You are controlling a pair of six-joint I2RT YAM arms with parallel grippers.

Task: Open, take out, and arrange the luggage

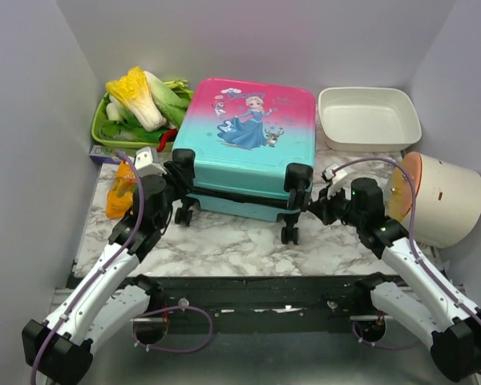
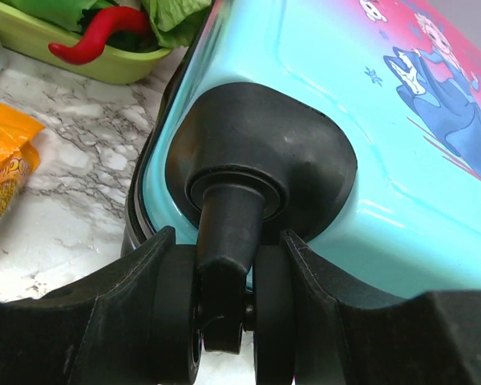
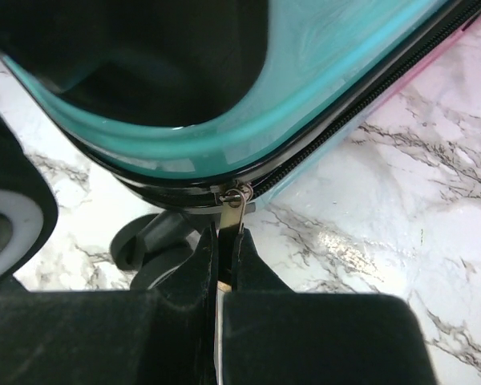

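Observation:
The luggage [image 1: 248,136], a pink-to-teal hard-shell suitcase with a princess print, lies flat on the marble table, wheels toward me. A dark seam runs between its two shells along the near edge. My left gripper [image 1: 179,172] is at the near-left corner. In the left wrist view its fingers [image 2: 144,281] clamp both sides of the twin black caster wheel [image 2: 176,313]. My right gripper [image 1: 321,204] is at the near-right corner. In the right wrist view this gripper [image 3: 227,237] is shut on the metal zipper pull [image 3: 234,210], just below the teal shell [image 3: 305,88].
A green tray [image 1: 104,132] with cabbage [image 1: 140,96] and a red chili [image 2: 96,36] stands at the back left. An orange snack bag [image 1: 120,188] lies beside my left arm. A white tray [image 1: 369,116] sits at the back right, and a white drum with an orange lid [image 1: 445,196] lies at the right.

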